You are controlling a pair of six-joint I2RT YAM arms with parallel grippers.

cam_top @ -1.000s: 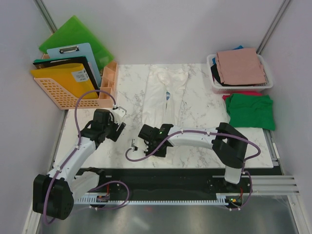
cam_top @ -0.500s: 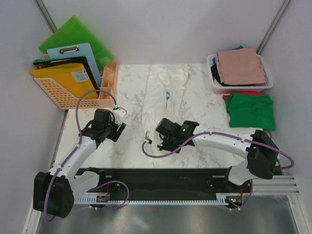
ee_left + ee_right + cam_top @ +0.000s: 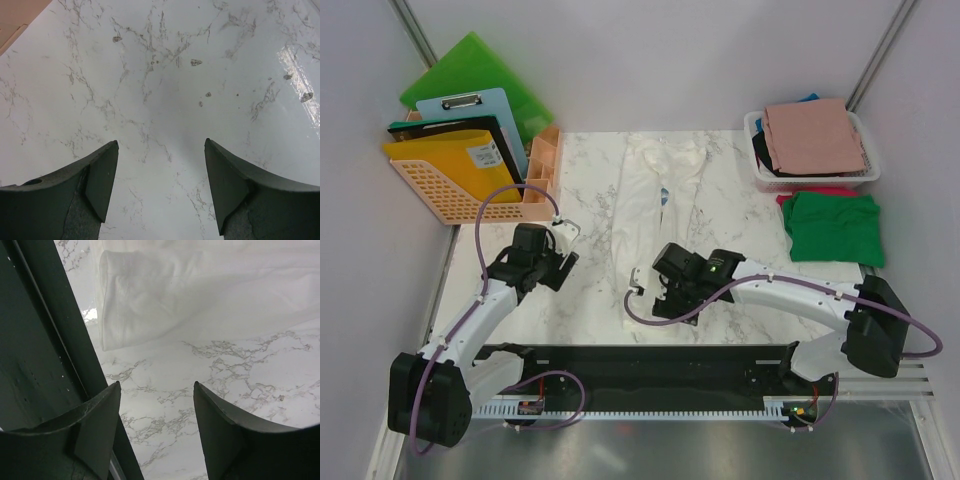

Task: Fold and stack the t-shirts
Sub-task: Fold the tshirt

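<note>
the cream-white cloth t-shirt (image 3: 660, 190), folded lengthwise into a long narrow strip, lay down the middle of the white marble-patterned table (image 3: 585, 185), running from the far edge toward the near edge. in the right wrist view its near end (image 3: 200, 295) lay flat just beyond the fingertips, untouched. the green t-shirt (image 3: 835, 228) lay folded at the table's right edge on a red one (image 3: 820, 191), and a dusty-pink t-shirt (image 3: 815, 135) topped the white plastic mesh basket (image 3: 753, 150) in the far right corner.

the right gripper (image 3: 157, 390) hung over bare marble just to the right of the cream shirt's near end, fingers set wide with nothing between them. a second earlier it had been further left, closed over the strip's near end; since then the arm had swung right. the left gripper (image 3: 161, 145) hovered over bare marble near the left edge, fingers wide and empty, in the same place as before.
</note>
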